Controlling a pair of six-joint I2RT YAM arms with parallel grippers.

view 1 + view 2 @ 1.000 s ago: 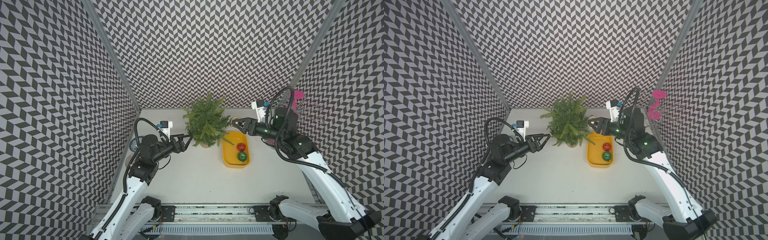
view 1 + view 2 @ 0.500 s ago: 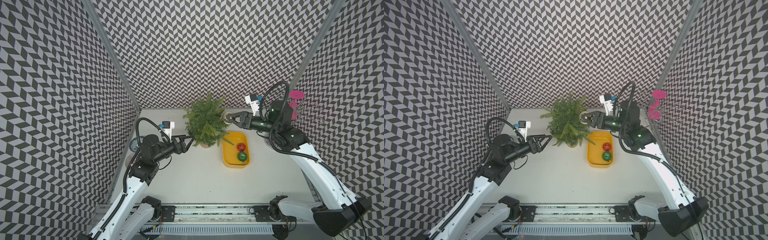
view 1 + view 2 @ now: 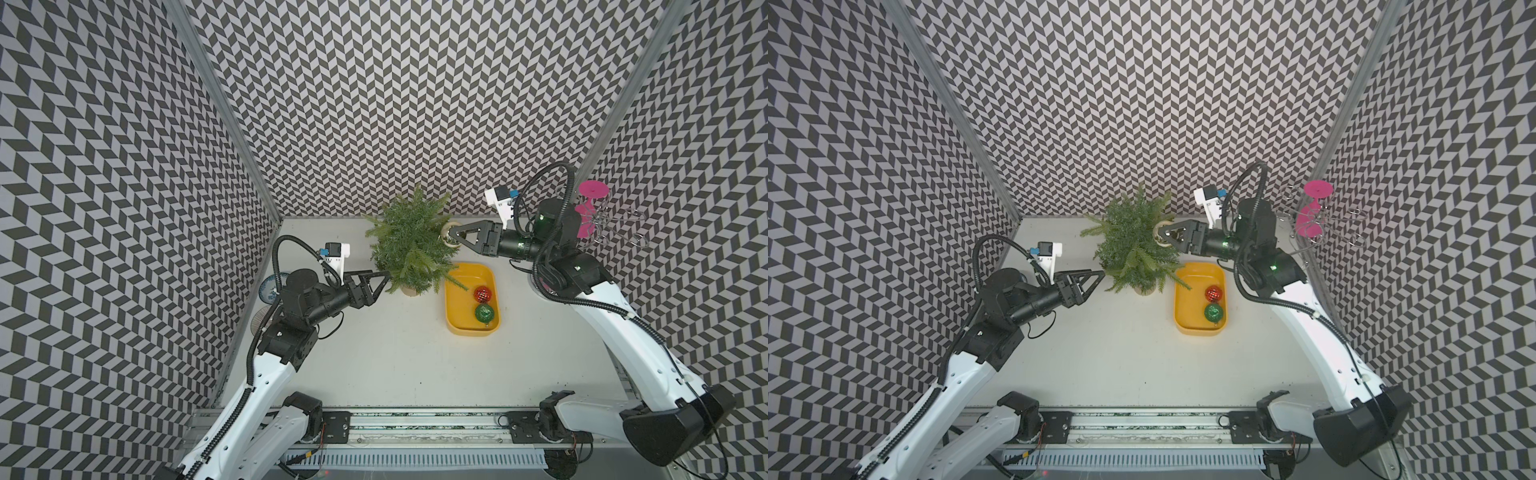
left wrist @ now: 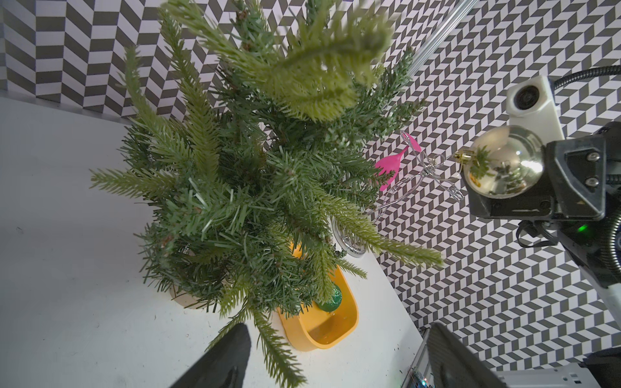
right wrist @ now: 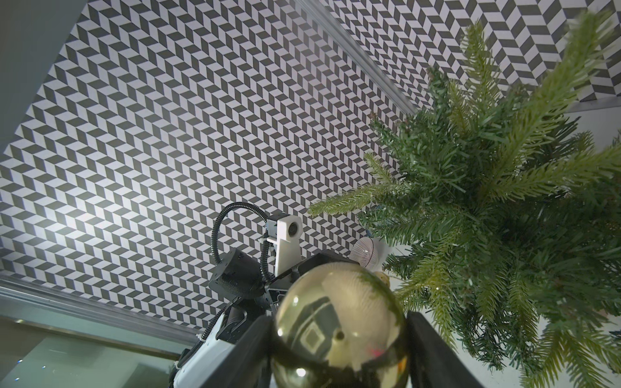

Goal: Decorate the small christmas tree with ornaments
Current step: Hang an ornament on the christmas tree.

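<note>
The small christmas tree stands upright toward the back of the table, its pale pot mostly buried under the lower branches. The right hand grips the gold ornament between its fingers, up at the tree's right side. In both top views the ball is largely covered by needles and the black fingers, so I cannot tell whether it touches a branch (seen from the left wrist, its cap points toward the tree with wall showing between them). The left hand is spread wide and empty, its tips at the edge of the foliage low on the opposite side; contact is unclear.

The red ornament and green ornament lie in the yellow tray, just beside the pot, with one branch overhanging the tray's corner nearest it. A patterned dish is half hidden behind the left arm. Open table runs from the tray to the front rail, while the tree's far side sits close to the rear wall.
</note>
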